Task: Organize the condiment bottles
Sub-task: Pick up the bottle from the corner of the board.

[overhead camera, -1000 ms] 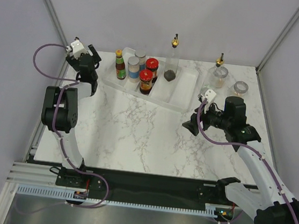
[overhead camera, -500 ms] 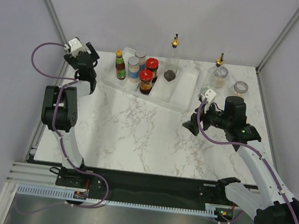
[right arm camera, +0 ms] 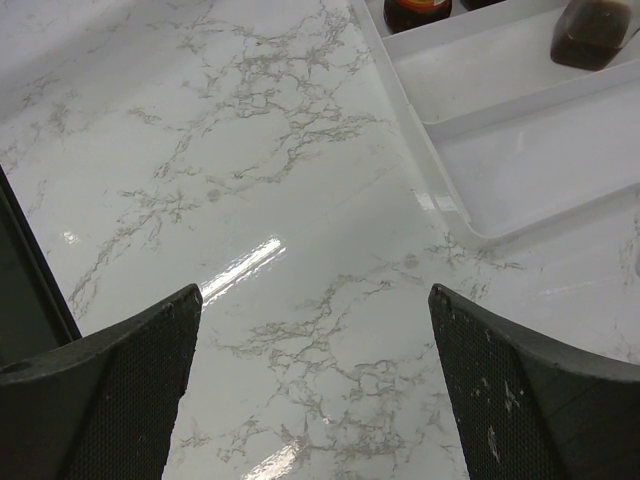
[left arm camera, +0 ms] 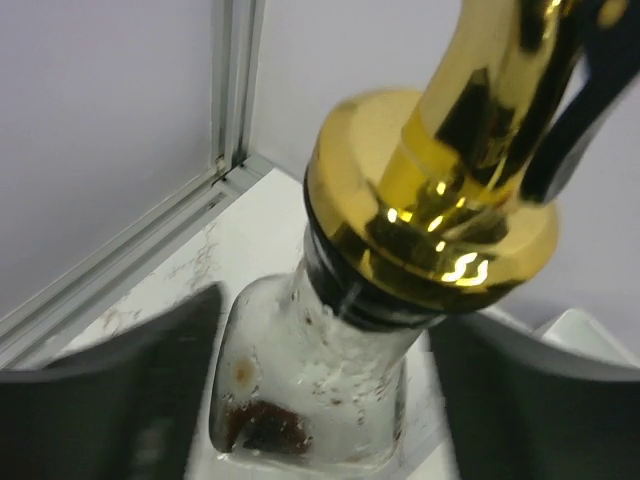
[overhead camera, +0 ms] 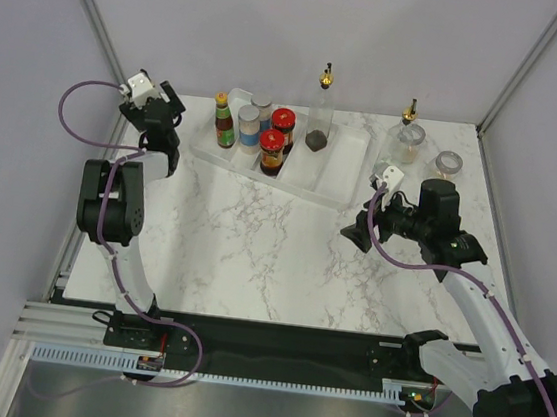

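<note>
Two arms, one active. At 10 o'clock the left arm (overhead camera: 108, 204) has shifted only slightly and is still moving. Its jaws closely flank a gold-spouted cruet (left arm camera: 320, 380), but do not pinch it. Likely this cruet is the piece it is reaching for, not yet sorted. At 12 o'clock the white tray (overhead camera: 337, 180) holds five small bottles (overhead camera: 249, 125) and a second cruet (overhead camera: 321, 113). At 3 o'clock the right arm (overhead camera: 471, 281) is unchanged, jaws wide over bare marble. At 2 o'clock a third cruet (overhead camera: 407, 117) and a silver-lidded jar (overhead camera: 448, 164) stand outside the tray.
</note>
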### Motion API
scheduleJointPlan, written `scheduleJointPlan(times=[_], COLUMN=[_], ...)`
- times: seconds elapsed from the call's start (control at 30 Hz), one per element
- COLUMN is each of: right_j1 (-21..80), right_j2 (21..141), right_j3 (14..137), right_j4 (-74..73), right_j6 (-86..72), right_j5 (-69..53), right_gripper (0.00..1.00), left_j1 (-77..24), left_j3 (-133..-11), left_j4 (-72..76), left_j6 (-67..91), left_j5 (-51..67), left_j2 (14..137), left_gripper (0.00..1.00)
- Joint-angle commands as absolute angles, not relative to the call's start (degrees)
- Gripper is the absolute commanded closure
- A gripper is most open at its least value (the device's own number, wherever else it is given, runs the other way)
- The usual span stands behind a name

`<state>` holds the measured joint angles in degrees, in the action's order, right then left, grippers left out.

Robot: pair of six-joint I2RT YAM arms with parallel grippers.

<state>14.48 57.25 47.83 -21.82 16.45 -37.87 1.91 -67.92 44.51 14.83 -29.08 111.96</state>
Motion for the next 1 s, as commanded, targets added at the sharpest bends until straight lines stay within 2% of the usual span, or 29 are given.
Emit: scheduleJointPlan(times=[0.0,0.03,0.07,0.1,0.13,0.23,0.67,0.97], right_j1=[14.3,14.3,14.3,14.3,14.2,14.3,14.3,14.4], right_j2=[56.1,56.0,56.0,55.9,55.7,55.5,52.8,51.6], right_j3=[50.1,50.1,50.1,50.0,50.0,49.7,48.2,47.9], right_j4=[-21.0,-21.0,-21.0,-21.0,-21.0,-20.7,-18.9,-18.9], right_j6=[17.9,18.0,18.2,18.3,18.5,18.8,19.0,19.2], right_j5=[-39.4,-39.3,-39.3,-39.0,-38.9,-38.8,-38.9,-38.4], right_gripper=[0.02,0.02,0.02,0.02,0.02,0.02,0.02,0.02], left_j1=[2.4,2.3,2.3,2.3,2.2,2.1,2.0,2.1], left_j3=[-66.6,-66.3,-66.0,-65.7,-65.0,-63.9,-61.8,-66.1], left_j4=[35.0,34.9,34.6,34.5,34.5,34.0,27.6,21.5], left_j6=[9.9,9.8,9.8,9.8,9.8,9.9,10.4,10.1], left_j5=[-30.8,-30.6,-30.3,-29.6,-29.4,-28.6,-23.7,-24.5], left_j2=[109.5,108.9,108.5,108.0,107.1,105.5,97.9,101.3], left_gripper=[0.62,0.57,0.40,0.32,0.19,0.09,0.07,0.08])
